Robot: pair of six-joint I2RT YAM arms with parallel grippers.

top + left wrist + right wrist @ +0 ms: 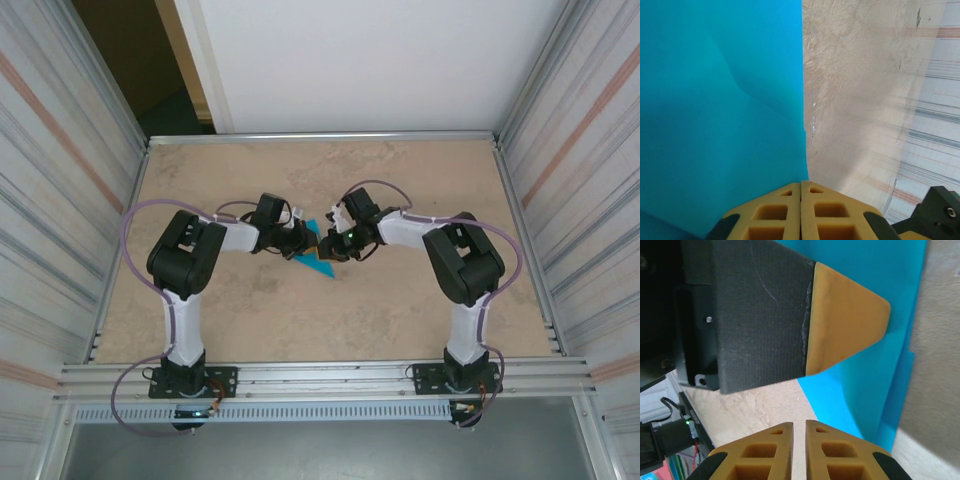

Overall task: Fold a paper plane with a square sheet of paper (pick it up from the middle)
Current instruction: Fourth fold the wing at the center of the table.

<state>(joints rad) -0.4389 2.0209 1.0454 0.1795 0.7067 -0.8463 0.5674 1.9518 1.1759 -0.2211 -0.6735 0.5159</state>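
Note:
The teal-blue sheet of paper (321,264) is creased into a narrower pointed shape and lying beneath the two grippers at the middle of the table. My left gripper (307,240) is shut over it: in the left wrist view the paper (720,115) has its straight edge running into the closed seam of the left gripper (800,186). My right gripper (336,243) faces the left one from the right. In the right wrist view, the right gripper (799,426) has only a thin slit between its fingers and nothing in it. The paper (875,375) lies just ahead, under the left gripper's yellow fingertip (845,315).
The tan tabletop (400,310) is fenced by aluminium rails and ribbed side walls (585,200). Both arm bases (190,375) stand at the near edge, with cables looping beside the arms.

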